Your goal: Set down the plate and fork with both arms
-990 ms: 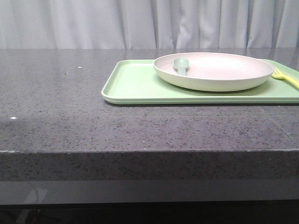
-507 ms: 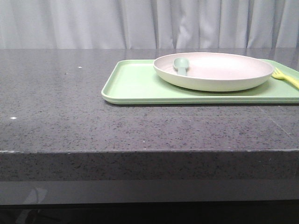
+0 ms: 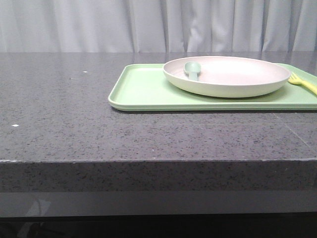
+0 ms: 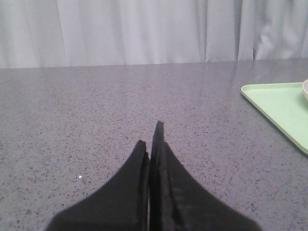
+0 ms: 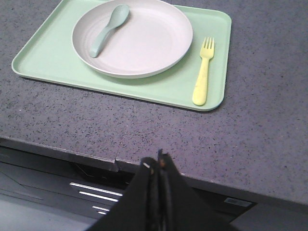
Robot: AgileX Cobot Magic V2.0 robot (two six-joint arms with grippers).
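Round off-white plate (image 5: 132,37) with grey-green spoon (image 5: 109,29) sat on light-green tray (image 5: 48,53); yellow plastic fork (image 5: 202,71) lay beside plate. Left gripper (image 4: 150,135) and right gripper (image 5: 154,161) fingers pressed together, holding nothing

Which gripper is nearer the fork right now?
Right. The right gripper hangs shut over the table's near edge, facing the tray with the fork. The left gripper, also shut, is over bare table beyond the tray's other side.
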